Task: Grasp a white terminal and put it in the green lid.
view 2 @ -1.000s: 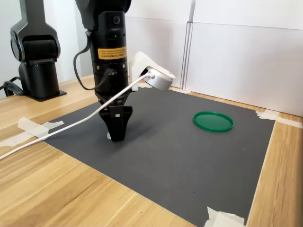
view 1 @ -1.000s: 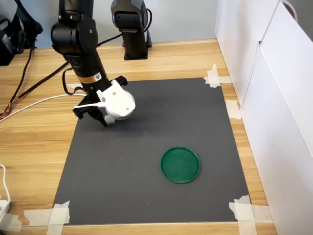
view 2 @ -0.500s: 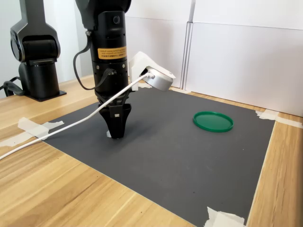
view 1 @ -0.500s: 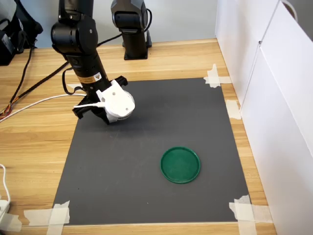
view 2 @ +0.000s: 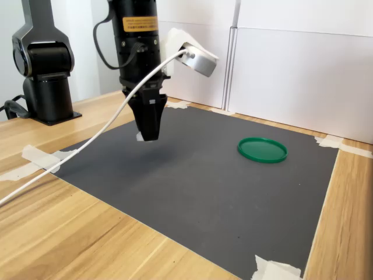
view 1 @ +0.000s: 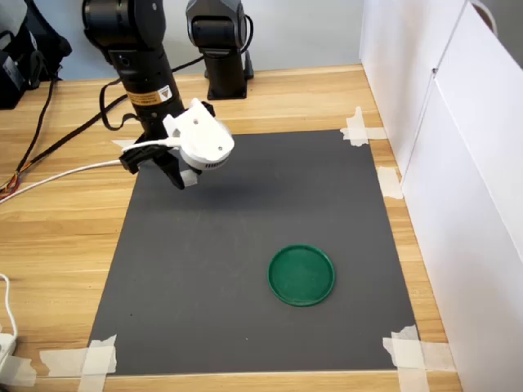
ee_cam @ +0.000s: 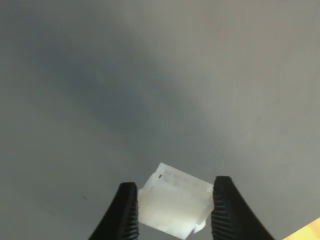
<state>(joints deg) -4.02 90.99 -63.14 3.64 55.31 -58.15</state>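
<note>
Wooden table (view 1: 65, 229) carries a dark grey mat (view 1: 245, 278), and you see this mat fixed at its corners with pieces of white tape (view 1: 413, 351). White panels (view 1: 458, 163) stand along the first exterior view's right side, close to the mat edge.

Your gripper (view 2: 149, 133) hangs above the mat, clear of its surface, near the far corner on the first exterior view's left. In the wrist view its two black fingers (ee_cam: 125, 212) press on both sides of the white terminal (ee_cam: 174, 206), so it is closed on this piece. In the second exterior view only a small white corner of the terminal (view 2: 140, 137) shows beside the fingertips.

The green lid (view 1: 301, 274) lies flat on the mat, well apart from the gripper, toward the first exterior view's lower right. Nothing lies inside it. Between the gripper and the lid you have only bare mat.

A round white camera housing (view 1: 204, 145) sits on the wrist, and a white cable (view 2: 70, 157) goes down from it across the table to the second exterior view's left. A second black robot base (view 1: 219, 49) stands on the table behind the mat, and dark cables (view 1: 49, 139) lie on the wood beside it.
</note>
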